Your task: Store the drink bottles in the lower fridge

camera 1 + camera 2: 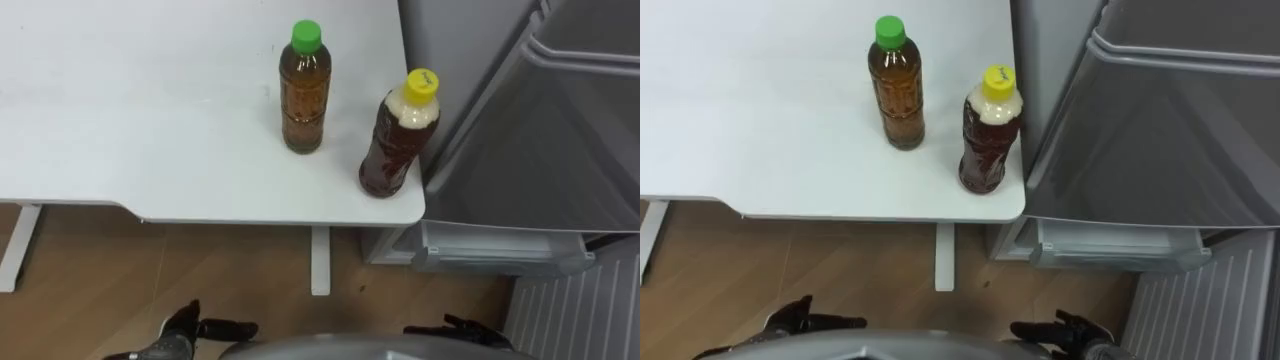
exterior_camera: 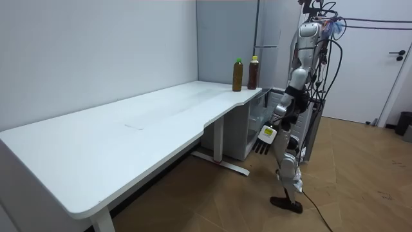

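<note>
while green-cap bottle (image 1: 304, 95), yellow-cap bottle (image 1: 398, 140) stand on table (image 1: 150, 120), left hand (image 1: 186, 326), right hand (image 1: 465, 329) hang below, fingers (image 1: 232, 326) relaxed.

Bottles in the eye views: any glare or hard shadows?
Left eye view: even light, the green-capped bottle and the yellow-capped bottle cast only faint shadows on the white table, and no glare hides them. Room view: shade under the table.

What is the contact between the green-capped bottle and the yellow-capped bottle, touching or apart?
Apart. The left eye view shows bare white table between the green-capped bottle and the yellow-capped bottle.
</note>
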You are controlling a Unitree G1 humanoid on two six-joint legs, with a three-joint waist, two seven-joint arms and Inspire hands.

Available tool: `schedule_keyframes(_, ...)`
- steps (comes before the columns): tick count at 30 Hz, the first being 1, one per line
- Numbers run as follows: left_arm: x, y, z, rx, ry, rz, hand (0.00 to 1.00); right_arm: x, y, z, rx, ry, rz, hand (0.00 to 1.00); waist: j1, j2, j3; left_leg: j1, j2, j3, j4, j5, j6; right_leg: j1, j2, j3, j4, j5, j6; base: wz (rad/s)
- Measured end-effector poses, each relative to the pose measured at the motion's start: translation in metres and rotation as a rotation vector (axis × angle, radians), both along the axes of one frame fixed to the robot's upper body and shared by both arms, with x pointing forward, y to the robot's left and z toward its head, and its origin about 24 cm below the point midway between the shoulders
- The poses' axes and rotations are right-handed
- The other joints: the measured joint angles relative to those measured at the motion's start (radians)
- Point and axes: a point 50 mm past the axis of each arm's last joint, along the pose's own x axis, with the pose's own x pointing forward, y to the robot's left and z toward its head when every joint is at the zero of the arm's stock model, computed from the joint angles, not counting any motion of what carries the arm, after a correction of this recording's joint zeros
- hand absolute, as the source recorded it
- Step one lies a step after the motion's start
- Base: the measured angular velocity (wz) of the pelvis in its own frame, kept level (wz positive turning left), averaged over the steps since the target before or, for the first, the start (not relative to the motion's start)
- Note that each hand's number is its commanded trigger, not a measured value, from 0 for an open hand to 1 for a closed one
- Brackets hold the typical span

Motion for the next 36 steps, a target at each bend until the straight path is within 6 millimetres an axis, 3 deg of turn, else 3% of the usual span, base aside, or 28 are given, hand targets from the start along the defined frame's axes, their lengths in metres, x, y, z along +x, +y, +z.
schedule_keyframes(20, -0.015, 0.008, 0.001, 0.117, 0.012, 0.097, 0.00, 0.000, -0.002, 0.000, -0.026, -0.010, 0.017, 0.00, 0.001, 0.010, -0.0003, -0.001, 0.000, -0.004, -0.002, 0.000, 0.000, 0.002, 0.001, 0.007, -0.001, 0.000, 0.000, 0.00)
schedule_keyframes(28, -0.027, 0.020, 0.003, 0.136, -0.015, 0.410, 0.00, -0.005, -0.005, 0.000, -0.026, -0.003, -0.028, 0.00, 0.003, 0.018, 0.0012, 0.017, -0.001, -0.013, -0.003, 0.000, 0.000, 0.026, 0.001, 0.005, -0.002, 0.000, 0.000, 0.04)
schedule_keyframes(36, -0.027, 0.034, 0.010, 0.253, -0.073, 0.607, 0.00, -0.009, -0.008, 0.000, -0.038, 0.017, -0.058, 0.00, 0.008, 0.018, 0.0007, 0.031, -0.001, -0.012, -0.006, 0.001, -0.002, 0.037, 0.001, 0.008, -0.001, -0.001, 0.001, -0.01)
